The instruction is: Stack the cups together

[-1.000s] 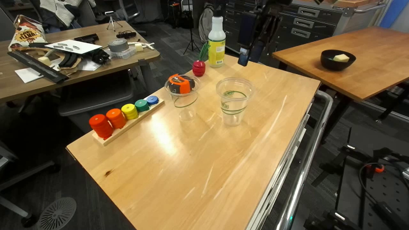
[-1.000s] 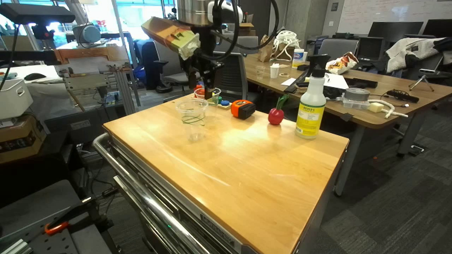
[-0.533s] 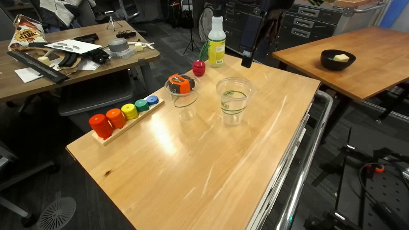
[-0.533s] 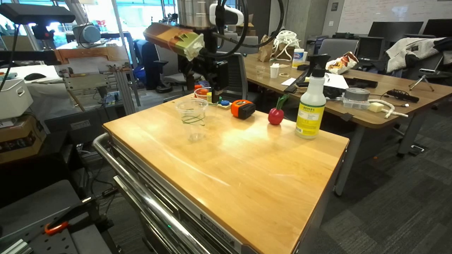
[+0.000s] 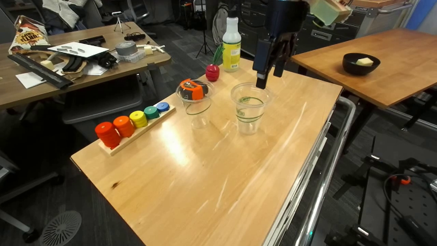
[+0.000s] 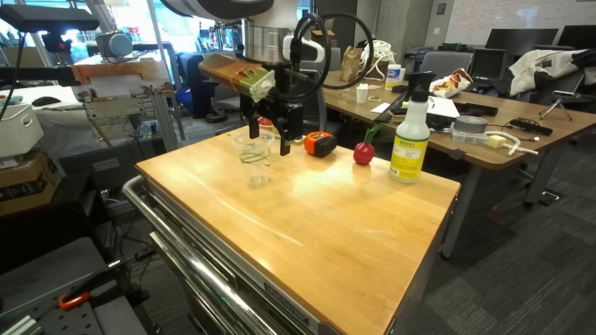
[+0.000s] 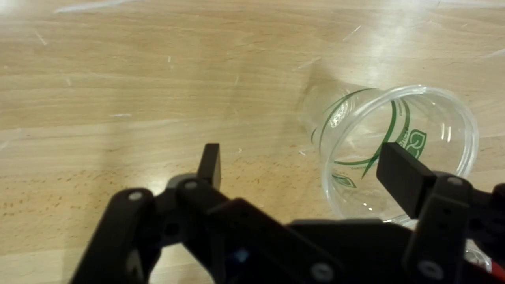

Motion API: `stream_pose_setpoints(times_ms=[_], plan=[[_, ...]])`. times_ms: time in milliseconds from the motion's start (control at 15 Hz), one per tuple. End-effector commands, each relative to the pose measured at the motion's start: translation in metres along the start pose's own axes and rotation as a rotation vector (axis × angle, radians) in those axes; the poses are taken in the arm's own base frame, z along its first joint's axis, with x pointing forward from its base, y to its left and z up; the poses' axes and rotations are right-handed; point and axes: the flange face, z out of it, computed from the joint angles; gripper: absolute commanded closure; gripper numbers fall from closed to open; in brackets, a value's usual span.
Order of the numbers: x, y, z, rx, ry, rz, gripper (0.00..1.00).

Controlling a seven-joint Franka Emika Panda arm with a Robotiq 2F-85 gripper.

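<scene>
Two clear cups with green print stand upright and apart on the wooden table. The cup nearer my gripper also shows in an exterior view and in the wrist view. The farther cup is mostly hidden behind the gripper in an exterior view. My gripper is open and empty, low over the table beside the nearer cup's rim. In the wrist view, the right finger of the gripper overlaps that cup's mouth and the left finger is over bare wood. I cannot tell whether it touches the cup.
An orange and black tape measure sits close behind the farther cup. A red radish-like object and a whitish spray bottle with a yellow label stand along the table's edge. A row of coloured pieces lies at another edge. A metal rail runs alongside.
My gripper has come down and moved to beside the nearer cup's rim, and its fingers now show spread apart more clearly. The cups have not moved.
</scene>
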Motion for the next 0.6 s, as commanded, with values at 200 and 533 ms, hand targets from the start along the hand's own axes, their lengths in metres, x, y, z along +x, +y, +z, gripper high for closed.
stream_pose_setpoints(times_ms=[200, 533], plan=[[0.030, -0.008, 0.016, -0.016, -0.039, 0.046, 0.35], [0.033, -0.018, 0.029, -0.001, -0.100, 0.048, 0.73]])
